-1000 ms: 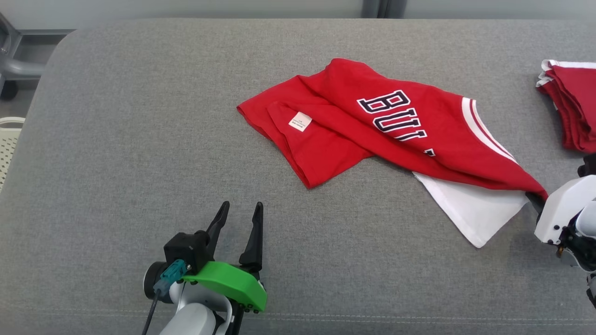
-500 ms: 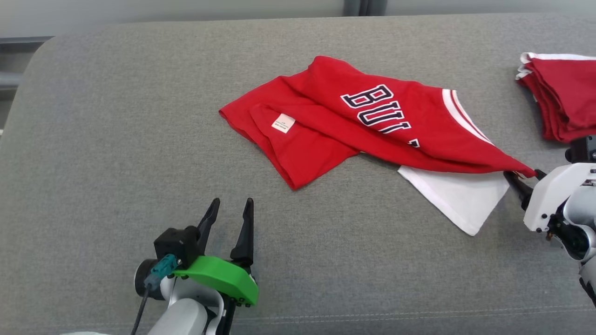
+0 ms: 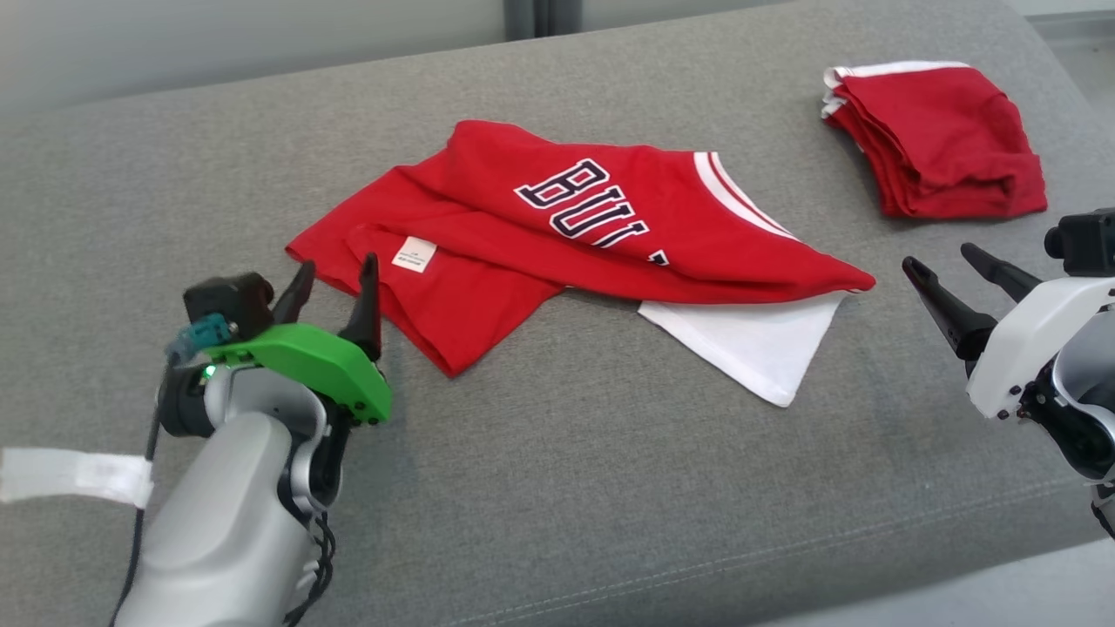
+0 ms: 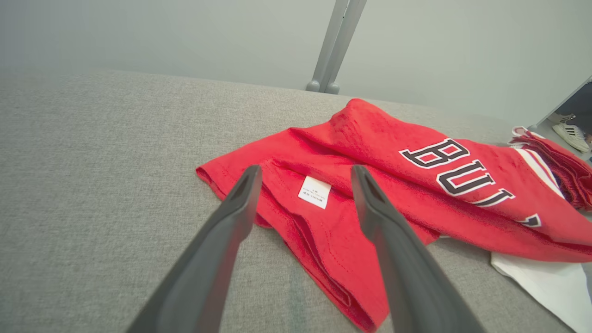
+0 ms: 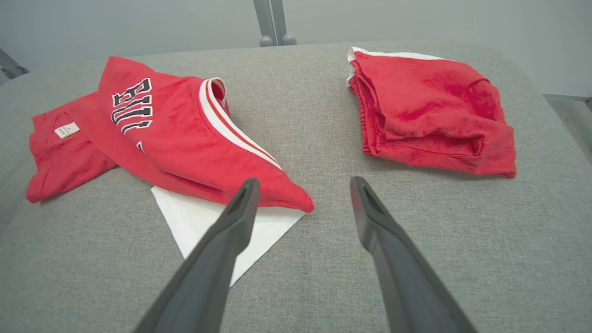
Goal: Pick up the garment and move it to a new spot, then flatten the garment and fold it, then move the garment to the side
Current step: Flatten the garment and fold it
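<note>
Across grey surface, rumpled red jersey, left pincer open near its hem, right pincer open alongside, folded red pile beyond

head view high, looking down; wrist views low, near, sharing garment.

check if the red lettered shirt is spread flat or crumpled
Crumpled, not flat: the red shirt lies in overlapping folds, inside label turned up, white panel poking out underneath.
</note>
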Available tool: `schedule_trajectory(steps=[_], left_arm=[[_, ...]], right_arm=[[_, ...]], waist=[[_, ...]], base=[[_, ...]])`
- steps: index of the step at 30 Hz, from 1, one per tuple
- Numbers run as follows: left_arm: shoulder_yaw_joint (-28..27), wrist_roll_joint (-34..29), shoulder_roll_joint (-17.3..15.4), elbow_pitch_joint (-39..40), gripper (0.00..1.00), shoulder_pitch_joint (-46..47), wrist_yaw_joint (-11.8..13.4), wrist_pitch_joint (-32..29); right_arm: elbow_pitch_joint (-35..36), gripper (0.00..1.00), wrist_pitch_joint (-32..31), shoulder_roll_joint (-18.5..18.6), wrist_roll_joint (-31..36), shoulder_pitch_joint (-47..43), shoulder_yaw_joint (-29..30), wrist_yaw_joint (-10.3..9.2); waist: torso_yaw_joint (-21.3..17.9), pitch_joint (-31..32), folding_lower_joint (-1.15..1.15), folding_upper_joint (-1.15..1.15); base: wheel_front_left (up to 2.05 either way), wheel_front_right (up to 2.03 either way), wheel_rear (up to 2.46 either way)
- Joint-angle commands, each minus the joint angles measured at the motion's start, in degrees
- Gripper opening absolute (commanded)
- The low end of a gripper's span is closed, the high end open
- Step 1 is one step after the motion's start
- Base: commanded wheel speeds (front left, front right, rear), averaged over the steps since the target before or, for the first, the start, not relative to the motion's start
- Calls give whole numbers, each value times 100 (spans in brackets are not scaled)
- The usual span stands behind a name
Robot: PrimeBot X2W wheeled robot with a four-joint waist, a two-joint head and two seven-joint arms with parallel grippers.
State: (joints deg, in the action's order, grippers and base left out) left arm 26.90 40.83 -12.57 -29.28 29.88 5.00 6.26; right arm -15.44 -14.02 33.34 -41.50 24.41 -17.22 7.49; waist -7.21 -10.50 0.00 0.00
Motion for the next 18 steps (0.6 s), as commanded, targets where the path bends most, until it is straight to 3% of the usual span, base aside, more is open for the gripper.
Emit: schedule_trajectory(steps=[1,10,18], left_arm=[[-60,97,-41,-154,100,191,-48,-59],[-183,211,-186,-1720,100,1250,-209,-499],[-122,131,-210,-2678,100,1770,-296,-515]], right_arm=[[141,100,56,51,-27,-78,25,0],[1278,100,213,0,17,-224,15,0],[1790,100,221,-122,116,-322,10,0]], waist=[[-340,-216,0,0],[-818,-663,0,0],[-965,-874,0,0]], base=[[0,0,0],[0,0,0],[0,0,0]])
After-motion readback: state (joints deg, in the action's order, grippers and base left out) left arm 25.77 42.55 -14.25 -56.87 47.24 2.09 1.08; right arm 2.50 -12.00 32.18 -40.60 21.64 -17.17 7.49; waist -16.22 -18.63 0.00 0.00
